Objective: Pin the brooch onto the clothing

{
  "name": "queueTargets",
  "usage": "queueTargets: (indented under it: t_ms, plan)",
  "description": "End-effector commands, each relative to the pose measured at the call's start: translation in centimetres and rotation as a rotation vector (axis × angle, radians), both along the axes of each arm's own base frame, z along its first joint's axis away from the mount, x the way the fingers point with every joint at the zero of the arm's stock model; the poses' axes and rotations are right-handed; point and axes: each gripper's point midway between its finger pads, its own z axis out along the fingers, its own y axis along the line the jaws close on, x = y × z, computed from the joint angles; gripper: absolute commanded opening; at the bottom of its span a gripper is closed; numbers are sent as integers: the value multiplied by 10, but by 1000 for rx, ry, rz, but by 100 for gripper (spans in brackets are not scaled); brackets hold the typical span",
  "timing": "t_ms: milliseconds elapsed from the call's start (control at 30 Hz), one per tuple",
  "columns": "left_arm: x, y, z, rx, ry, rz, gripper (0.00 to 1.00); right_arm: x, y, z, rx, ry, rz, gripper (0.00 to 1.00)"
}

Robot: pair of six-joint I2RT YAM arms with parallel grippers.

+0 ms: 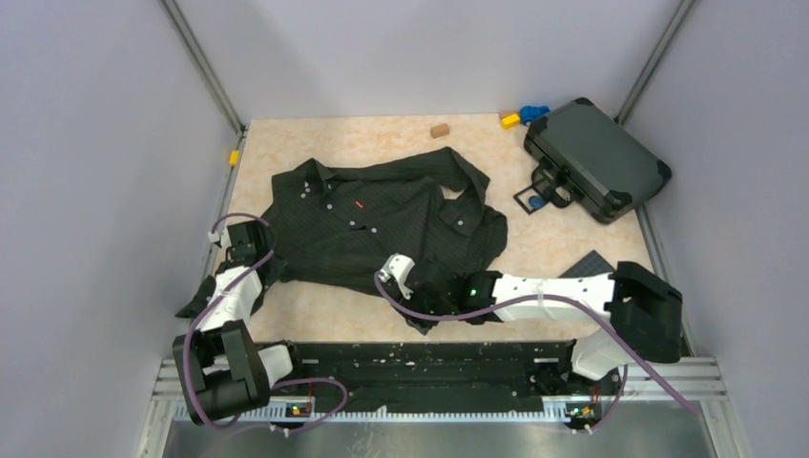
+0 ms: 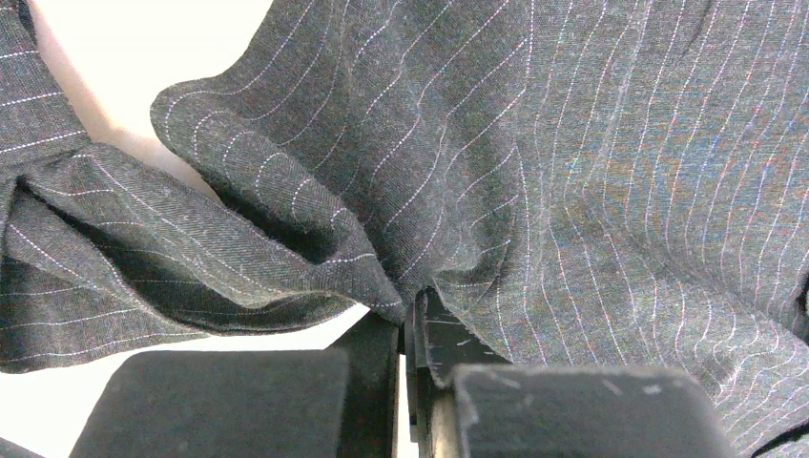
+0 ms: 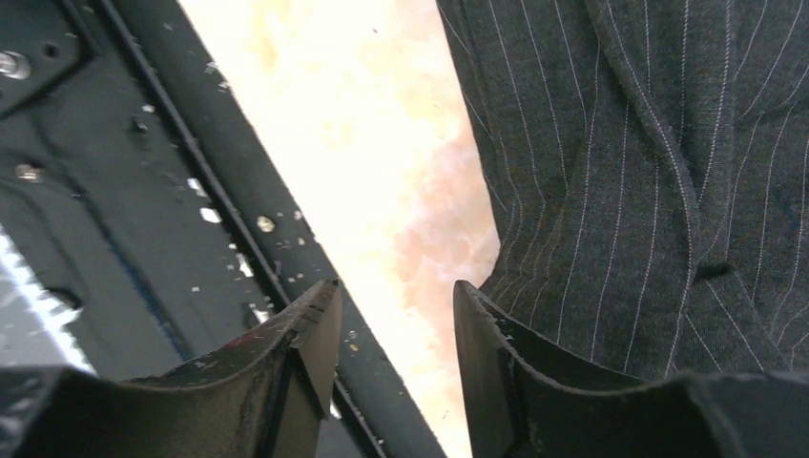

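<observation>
The black pinstriped shirt (image 1: 382, 218) lies spread on the table, its red tag (image 1: 360, 204) near the middle. My left gripper (image 1: 253, 250) is at the shirt's left sleeve. In the left wrist view it (image 2: 415, 310) is shut on a fold of the pinstriped cloth (image 2: 572, 191). My right gripper (image 1: 405, 286) is low at the shirt's near hem. In the right wrist view it (image 3: 393, 305) is open and empty, with the cloth (image 3: 620, 191) beside its right finger. A tiny blue piece (image 1: 537, 201), maybe the brooch, lies by the case's handle.
A dark hard case (image 1: 596, 157) stands at the back right. A bright-blue toy piece (image 1: 534, 113), a yellow block (image 1: 510, 120) and a brown block (image 1: 439, 130) lie along the back. A dark flat piece (image 1: 591, 262) lies at the right. The black rail (image 3: 143, 191) runs along the near edge.
</observation>
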Motion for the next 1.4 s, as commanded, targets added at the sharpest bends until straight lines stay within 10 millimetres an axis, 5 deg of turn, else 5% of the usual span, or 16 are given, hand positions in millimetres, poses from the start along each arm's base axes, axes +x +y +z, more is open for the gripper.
queueTargets:
  t_ms: [0,533,933,1367]
  plan:
    - [15,5,20,24,-74,-12,0,13,-1,-17,-83,-69,-5,45]
    - [16,5,21,23,-77,-18,0,24,-34,-57,-261,-99,-96,36]
    - [15,5,19,24,-70,-19,0,26,-48,-31,-247,-125,-143,40]
    - [15,5,20,27,-70,-20,0,29,-54,-57,-297,-131,-161,40]
